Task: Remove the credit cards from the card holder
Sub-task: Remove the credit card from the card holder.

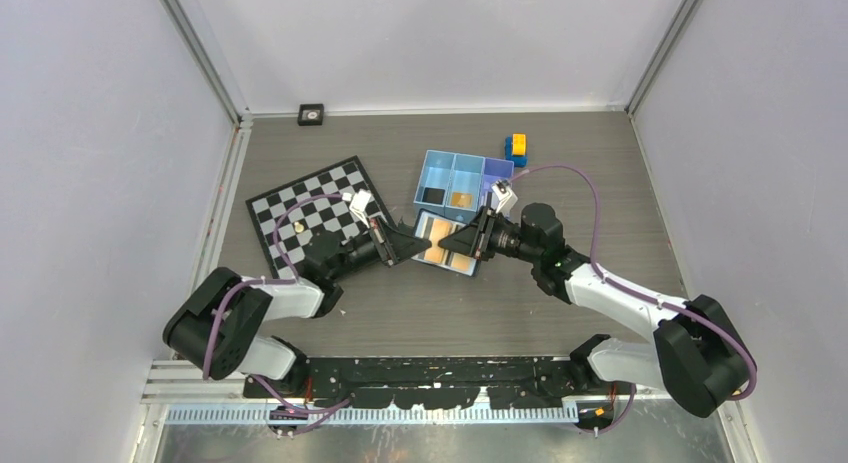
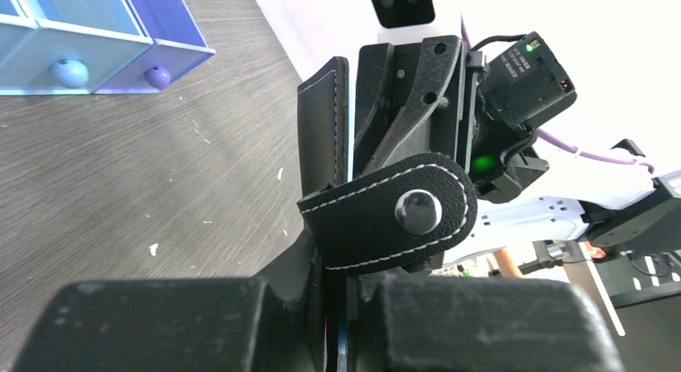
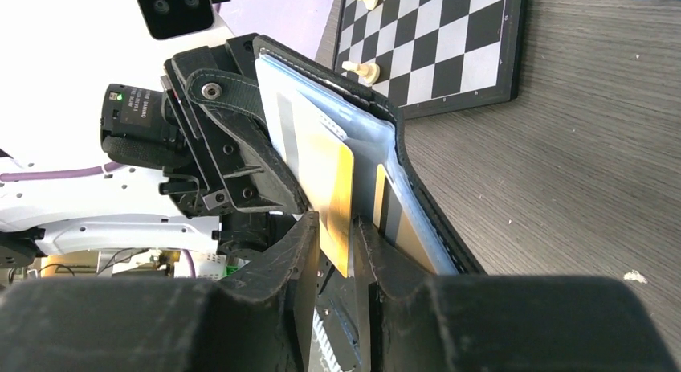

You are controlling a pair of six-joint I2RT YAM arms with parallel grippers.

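The black card holder (image 1: 447, 245) is held open above the table between both grippers. My left gripper (image 1: 408, 245) is shut on its near edge, and the snap strap (image 2: 389, 213) hangs over the fingers (image 2: 161, 324) in the left wrist view. A gold-orange credit card (image 3: 331, 183) sticks out of the pale inner face (image 3: 365, 135), lying over a silvery-grey card (image 3: 279, 119). My right gripper (image 3: 337, 247) stands narrowly open, one finger on each side of the gold card's lower edge, and a gap still shows between the fingers. Another striped card (image 3: 389, 215) sits in the far flap.
A chessboard (image 1: 315, 218) with a few pieces lies at the left. Behind the holder stands a light-blue three-compartment tray (image 1: 465, 178), with yellow-and-blue blocks (image 1: 516, 148) beyond it. A small black square object (image 1: 311, 114) rests at the back wall.
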